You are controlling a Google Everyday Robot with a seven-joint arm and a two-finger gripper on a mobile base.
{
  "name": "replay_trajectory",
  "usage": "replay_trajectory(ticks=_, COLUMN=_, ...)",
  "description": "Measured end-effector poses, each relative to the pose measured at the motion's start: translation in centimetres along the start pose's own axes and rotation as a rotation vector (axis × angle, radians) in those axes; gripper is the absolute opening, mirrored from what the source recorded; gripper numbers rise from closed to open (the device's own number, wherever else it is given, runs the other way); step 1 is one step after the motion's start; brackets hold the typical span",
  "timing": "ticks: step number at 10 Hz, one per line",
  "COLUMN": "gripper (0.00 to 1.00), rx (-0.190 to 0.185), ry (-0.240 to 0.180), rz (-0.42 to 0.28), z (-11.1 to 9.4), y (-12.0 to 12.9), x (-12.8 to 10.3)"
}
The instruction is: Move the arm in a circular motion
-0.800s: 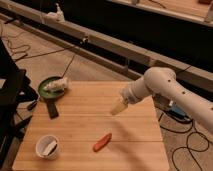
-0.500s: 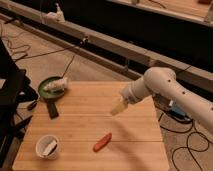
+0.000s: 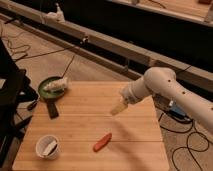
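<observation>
I'd call this a robot lab or test room, not a home. The wooden table (image 3: 131, 125) stands on bare floor, with black cables (image 3: 31, 50) trailing loose beyond its far left corner and more cables (image 3: 194, 144) off its right edge. A long pale rail (image 3: 102, 42) runs behind the far edge, backed by dark panels. A white robot arm (image 3: 167, 89) reaches in over the right edge, and its gripper (image 3: 118, 108) hangs above the table's middle.
</observation>
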Motion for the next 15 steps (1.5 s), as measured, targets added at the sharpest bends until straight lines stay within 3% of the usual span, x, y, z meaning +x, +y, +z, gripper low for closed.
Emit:
replay_trajectory(ticks=6, gripper=0.79, rx=0.0, ry=0.0, rz=0.0, z=0.0, y=0.0, x=0.0)
replay_trajectory(ticks=7, gripper=0.75, rx=0.0, ry=0.0, rz=0.0, z=0.0, y=0.0, x=0.0)
replay_trajectory(ticks=12, gripper=0.25, rx=0.007, ry=0.007, rz=0.0, z=-0.1, y=-0.1, x=0.1)
replay_trajectory(ticks=14, gripper=0.07, rx=0.066, ry=0.06, rz=0.023, z=-1.6, y=-1.8, x=1.3)
replay_trajectory(ticks=15, gripper=0.01, rx=0.115, ry=0.114, rz=0.044, z=-2.9, y=-3.3, x=2.3)
